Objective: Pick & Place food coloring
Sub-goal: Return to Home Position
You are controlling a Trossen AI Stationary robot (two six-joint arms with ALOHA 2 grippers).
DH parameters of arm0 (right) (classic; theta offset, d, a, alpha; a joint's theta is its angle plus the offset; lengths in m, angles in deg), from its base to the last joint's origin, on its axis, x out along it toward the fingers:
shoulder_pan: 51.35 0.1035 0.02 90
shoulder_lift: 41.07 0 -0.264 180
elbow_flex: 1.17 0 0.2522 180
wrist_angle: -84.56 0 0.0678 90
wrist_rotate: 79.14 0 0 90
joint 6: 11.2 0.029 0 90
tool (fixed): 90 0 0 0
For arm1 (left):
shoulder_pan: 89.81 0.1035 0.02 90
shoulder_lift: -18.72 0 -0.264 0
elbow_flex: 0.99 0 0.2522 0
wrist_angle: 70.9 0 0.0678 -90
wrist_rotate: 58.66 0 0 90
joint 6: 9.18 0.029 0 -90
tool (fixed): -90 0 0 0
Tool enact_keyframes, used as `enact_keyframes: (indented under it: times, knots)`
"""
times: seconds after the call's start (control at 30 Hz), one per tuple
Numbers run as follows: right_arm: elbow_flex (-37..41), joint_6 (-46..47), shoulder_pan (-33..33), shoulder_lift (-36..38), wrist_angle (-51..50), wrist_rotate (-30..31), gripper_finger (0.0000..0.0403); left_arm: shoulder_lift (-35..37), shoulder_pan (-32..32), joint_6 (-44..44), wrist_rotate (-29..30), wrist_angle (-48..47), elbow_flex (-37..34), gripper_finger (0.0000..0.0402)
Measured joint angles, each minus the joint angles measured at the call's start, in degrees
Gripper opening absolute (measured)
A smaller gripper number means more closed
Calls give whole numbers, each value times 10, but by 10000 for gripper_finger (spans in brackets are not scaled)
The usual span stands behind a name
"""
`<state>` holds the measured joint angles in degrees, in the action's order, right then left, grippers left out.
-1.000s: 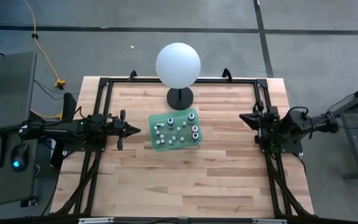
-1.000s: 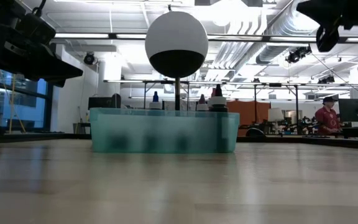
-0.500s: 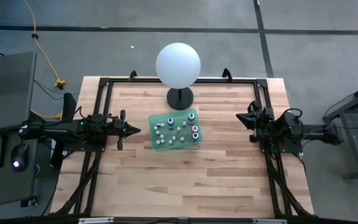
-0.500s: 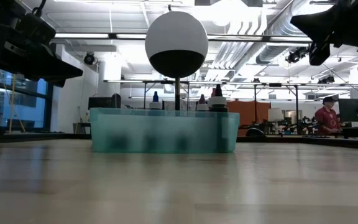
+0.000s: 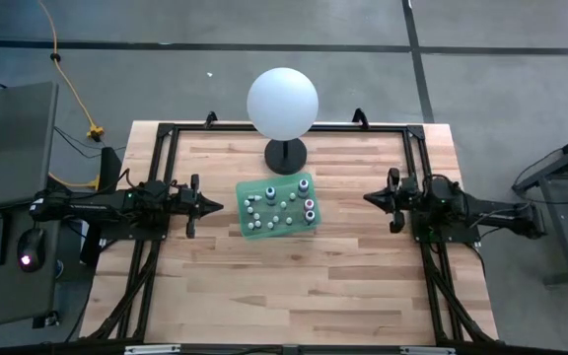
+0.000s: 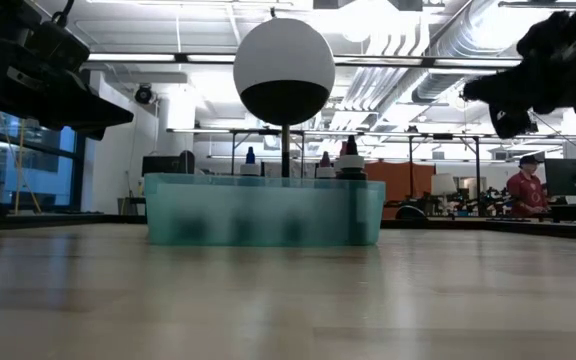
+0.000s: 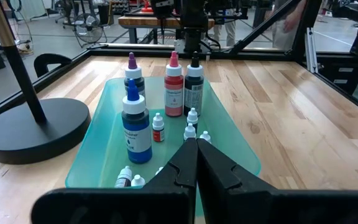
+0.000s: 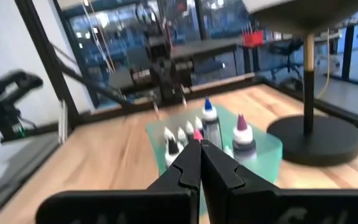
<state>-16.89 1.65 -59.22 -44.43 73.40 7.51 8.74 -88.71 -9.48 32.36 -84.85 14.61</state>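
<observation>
The food coloring bottles stand upright in a translucent green tray at the table's middle; several have blue, red, purple or dark tops, and small white ones stand among them. In the low view only the bottle tops show above the tray wall. My left gripper hovers shut just left of the tray, pointing at it, its tips together. My right gripper hovers shut right of the tray, pointing at it, some way off.
A big white sphere on a black stand rises just behind the tray. Black frame rails run along the table's far, left and right sides. Bare wood lies near the front edge. A person in red stands in the room beyond.
My right gripper has turned slightly, has sunk lower and come closer to the tray, staying shut. The tray and bottles have not moved.
</observation>
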Motion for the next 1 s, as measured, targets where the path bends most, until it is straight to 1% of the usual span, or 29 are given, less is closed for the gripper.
enact_keyframes:
  times: [0.17,0.43,0.67,1.0]
  knots:
    - [-1,-14,0,0,-45,0,0,0,0,0,0,0,0,0]
    - [-1,-59,0,-13,-46,-7,0,0,0,0,0,0,0,0]
    - [-1,-55,0,-39,-48,-5,0,0,0,0,0,0,0,0]
    - [-1,-54,0,-41,-48,0,0,0,0,0,0,0,0,0]
